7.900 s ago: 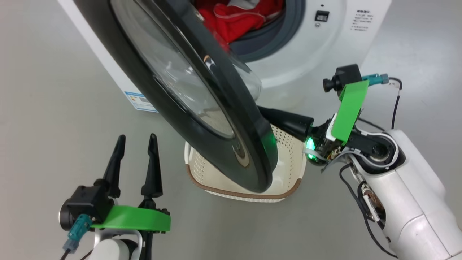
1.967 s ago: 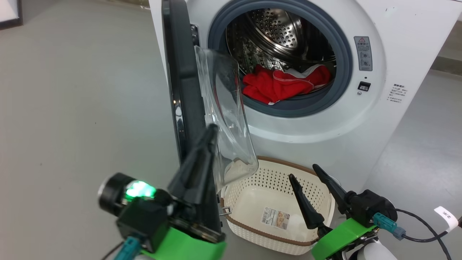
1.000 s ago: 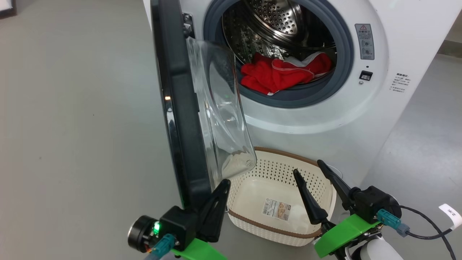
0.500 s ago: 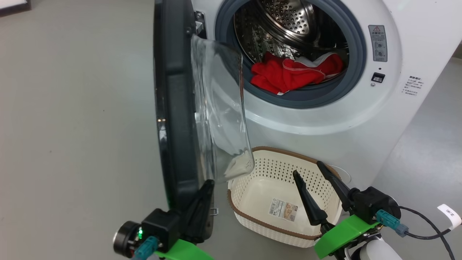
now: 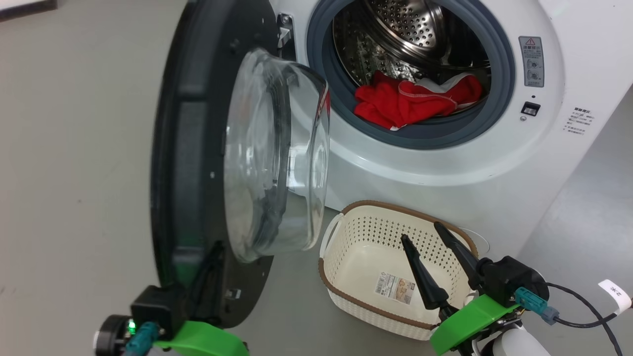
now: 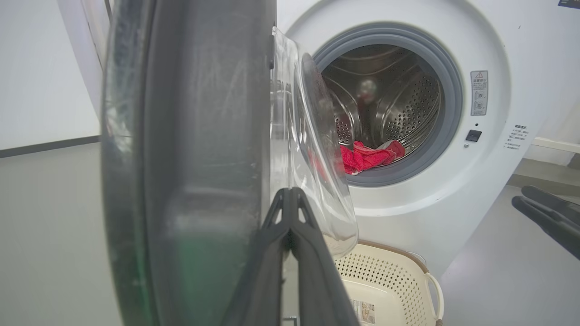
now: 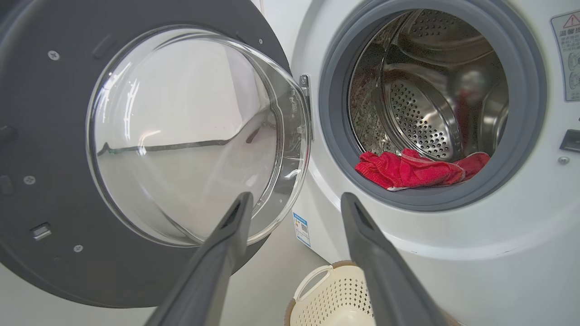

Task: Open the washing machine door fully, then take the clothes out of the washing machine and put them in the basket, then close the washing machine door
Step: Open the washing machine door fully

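Washing machine door (image 5: pixel 190 148) open; red clothes (image 5: pixel 415 101) in drum (image 5: pixel 410 29); left gripper (image 6: pixel 290 194) closed.

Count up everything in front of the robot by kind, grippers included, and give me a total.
Washing machine: 1
Door: 1
Basket: 1
Heap of red clothes: 1 (single pieces cannot be told apart)
Grippers: 2, left gripper and right gripper
Total: 6
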`<state>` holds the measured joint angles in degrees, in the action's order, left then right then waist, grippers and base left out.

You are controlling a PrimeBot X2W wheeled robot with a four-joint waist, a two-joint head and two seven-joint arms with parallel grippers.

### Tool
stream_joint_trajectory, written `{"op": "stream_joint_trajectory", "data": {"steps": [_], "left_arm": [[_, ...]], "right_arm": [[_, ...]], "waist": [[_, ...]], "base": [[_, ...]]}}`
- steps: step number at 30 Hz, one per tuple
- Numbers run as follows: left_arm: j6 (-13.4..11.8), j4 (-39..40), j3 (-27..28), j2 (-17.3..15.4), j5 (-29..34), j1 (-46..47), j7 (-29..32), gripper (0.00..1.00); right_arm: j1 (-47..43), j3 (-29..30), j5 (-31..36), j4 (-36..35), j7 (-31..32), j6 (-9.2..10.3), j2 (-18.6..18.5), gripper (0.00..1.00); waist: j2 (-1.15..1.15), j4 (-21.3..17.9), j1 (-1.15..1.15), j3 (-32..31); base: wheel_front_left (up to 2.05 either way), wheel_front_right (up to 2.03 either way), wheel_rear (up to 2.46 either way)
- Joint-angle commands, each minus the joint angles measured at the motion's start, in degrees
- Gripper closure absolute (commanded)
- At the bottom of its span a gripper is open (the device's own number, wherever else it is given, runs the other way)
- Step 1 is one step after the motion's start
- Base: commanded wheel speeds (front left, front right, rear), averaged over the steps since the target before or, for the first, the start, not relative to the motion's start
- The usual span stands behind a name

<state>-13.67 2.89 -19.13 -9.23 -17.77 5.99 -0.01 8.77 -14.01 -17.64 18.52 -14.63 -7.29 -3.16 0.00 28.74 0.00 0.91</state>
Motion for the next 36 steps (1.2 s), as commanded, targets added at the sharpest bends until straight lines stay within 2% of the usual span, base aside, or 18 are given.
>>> {"op": "stream_joint_trajectory", "data": {"steps": [1, 20, 28, 36], "left_arm": [[-1.4, 0.8, 4.1, -2.1, -0.2, 1.2, -0.8, 1.00], [-4.9, -8.1, 10.7, -5.1, -0.9, 3.8, -4.7, 1.00], [-5.4, -12.0, 13.4, -5.0, -2.8, 5.7, -7.3, 1.00], [-4.7, -16.5, 15.4, -5.2, -4.7, 8.9, -10.1, 1.00]], "right_arm": [[2.8, -1.5, -0.3, -1.1, -0.4, -0.20, 0.3, 0.00], [2.9, -1.5, 1.0, -0.4, -0.4, -0.20, 0.3, 0.00], [3.4, -1.2, 2.7, -0.4, -0.4, -0.20, 0.3, 0.00], [4.2, -0.9, 3.5, -0.1, -0.4, -0.20, 0.3, 0.00]], "waist": [[0.00, 0.2, 0.00, 0.2], [0.00, -0.2, 0.00, 1.7], [0.00, 0.2, 0.00, 3.6], [0.00, 0.2, 0.00, 5.3]], "base": [[0.00, 0.00, 0.00], [0.00, 0.00, 0.00], [0.00, 0.00, 0.00], [0.00, 0.00, 0.00]]}}
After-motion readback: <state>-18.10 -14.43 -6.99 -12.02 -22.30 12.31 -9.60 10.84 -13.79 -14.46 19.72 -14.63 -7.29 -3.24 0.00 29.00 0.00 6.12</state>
